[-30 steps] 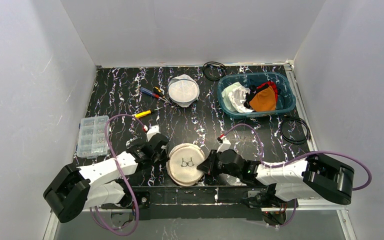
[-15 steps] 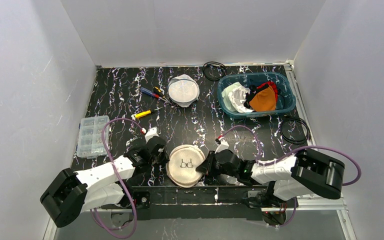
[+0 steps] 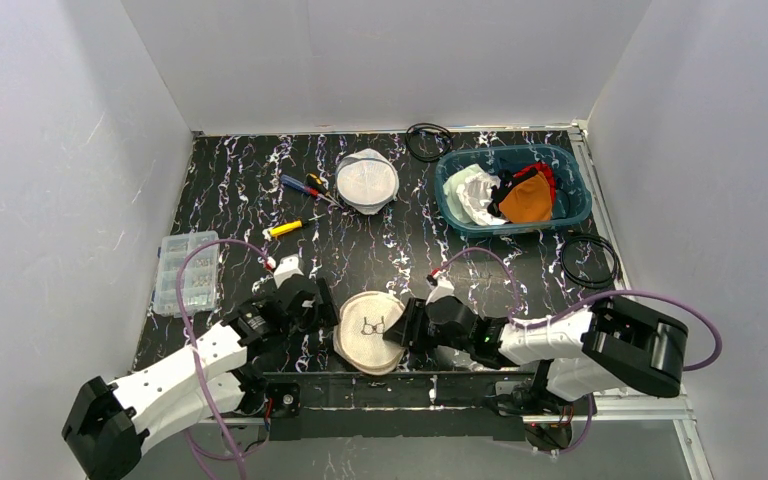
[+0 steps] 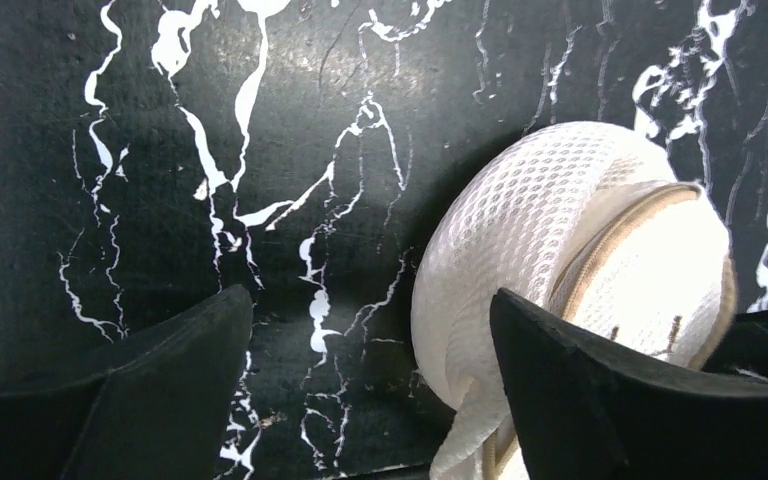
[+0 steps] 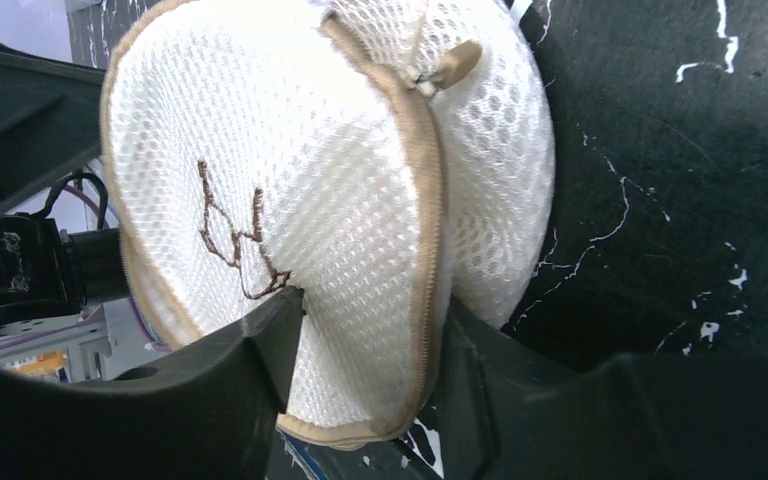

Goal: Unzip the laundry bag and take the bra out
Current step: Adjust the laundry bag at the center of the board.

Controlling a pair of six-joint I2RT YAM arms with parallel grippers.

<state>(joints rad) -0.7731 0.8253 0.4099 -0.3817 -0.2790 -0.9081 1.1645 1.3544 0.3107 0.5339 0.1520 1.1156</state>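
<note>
Top external view: the left gripper point(image 3: 312, 303) has just let go. Its jaws now stand wide open, just beside the round white mesh laundry bag with tan zip trim point(image 3: 368, 330). The bag lies at the near edge of the black table with white streaks point(image 3: 260, 190). The right gripper point(image 3: 407, 326) has opened wider too. The bag's rim sits between its jaws, and I cannot tell if it squeezes. The tan zip pull point(image 5: 450, 62) hangs free and the zip looks shut, so the bra is likely still inside.
</note>
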